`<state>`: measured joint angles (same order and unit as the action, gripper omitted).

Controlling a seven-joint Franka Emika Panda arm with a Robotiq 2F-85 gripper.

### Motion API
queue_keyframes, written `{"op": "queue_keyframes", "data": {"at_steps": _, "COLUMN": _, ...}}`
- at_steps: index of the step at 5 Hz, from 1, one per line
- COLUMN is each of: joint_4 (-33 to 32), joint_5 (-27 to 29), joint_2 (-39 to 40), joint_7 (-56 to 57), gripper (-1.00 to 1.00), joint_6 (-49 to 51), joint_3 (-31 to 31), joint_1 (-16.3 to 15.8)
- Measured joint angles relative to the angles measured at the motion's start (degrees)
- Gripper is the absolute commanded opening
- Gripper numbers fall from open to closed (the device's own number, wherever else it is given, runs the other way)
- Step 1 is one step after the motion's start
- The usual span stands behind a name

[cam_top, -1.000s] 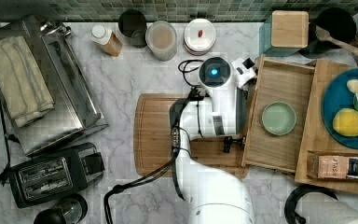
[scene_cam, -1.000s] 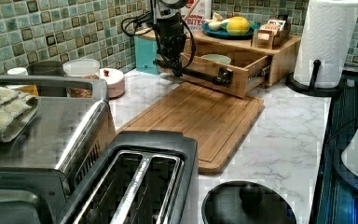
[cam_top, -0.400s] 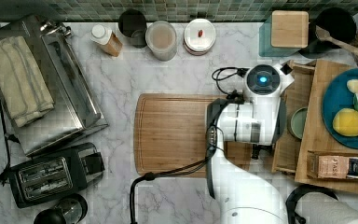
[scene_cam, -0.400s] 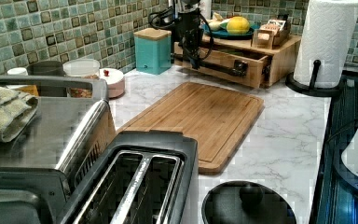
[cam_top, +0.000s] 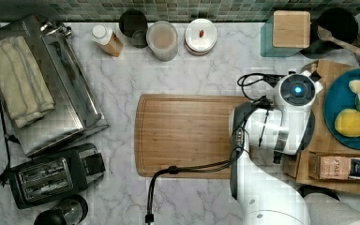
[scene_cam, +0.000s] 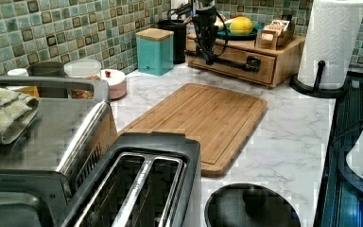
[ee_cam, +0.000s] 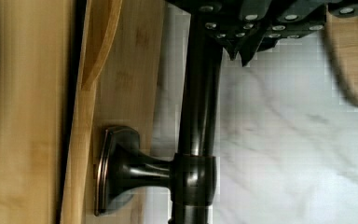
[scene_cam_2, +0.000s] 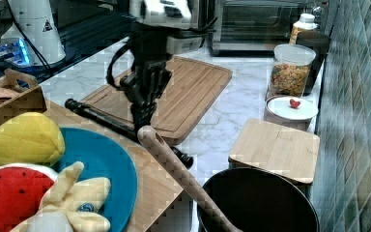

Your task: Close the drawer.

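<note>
On the white marble desk [cam_top: 187,197], the shallow light-wood drawer with the long black bar handle [scene_cam: 236,58] had gone from wide open a second earlier to basically shut under the wooden top, end effector [scene_cam_2: 144,107] seemingly pressed against that handle, so pretty much done.

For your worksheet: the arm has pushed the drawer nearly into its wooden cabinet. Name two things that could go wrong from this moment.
1. The end effector sits right at the black bar handle of the drawer. Pushing further once the front meets the cabinet could shove the whole cabinet backward.
2. The blue plate of toy food on top could slide or spill if the cabinet is jolted.
</note>
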<state>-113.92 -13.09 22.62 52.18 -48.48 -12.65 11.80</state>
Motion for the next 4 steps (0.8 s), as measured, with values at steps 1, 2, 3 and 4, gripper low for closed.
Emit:
{"op": "queue_keyframes", "data": {"at_steps": 1, "joint_4": -0.11, "joint_5": -0.15, "joint_2": 0.21, "joint_7": 0.0, "gripper": -1.0, "joint_6": -1.48, "joint_3": -0.36, "joint_1": 0.21}}
{"op": "queue_keyframes", "data": {"at_steps": 2, "joint_4": 0.0, "joint_5": 2.19, "joint_2": 0.22, "joint_7": 0.0, "gripper": -1.0, "joint_6": -1.45, "joint_3": -0.43, "joint_1": 0.64}}
{"op": "queue_keyframes", "data": {"at_steps": 3, "joint_4": 0.06, "joint_5": 3.05, "joint_2": 0.15, "joint_7": 0.0, "gripper": -1.0, "joint_6": -1.51, "joint_3": -0.13, "joint_1": 1.11}}
{"op": "queue_keyframes", "data": {"at_steps": 4, "joint_4": 0.06, "joint_5": 3.05, "joint_2": 0.15, "joint_7": 0.0, "gripper": -1.0, "joint_6": -1.51, "joint_3": -0.13, "joint_1": 1.15}}
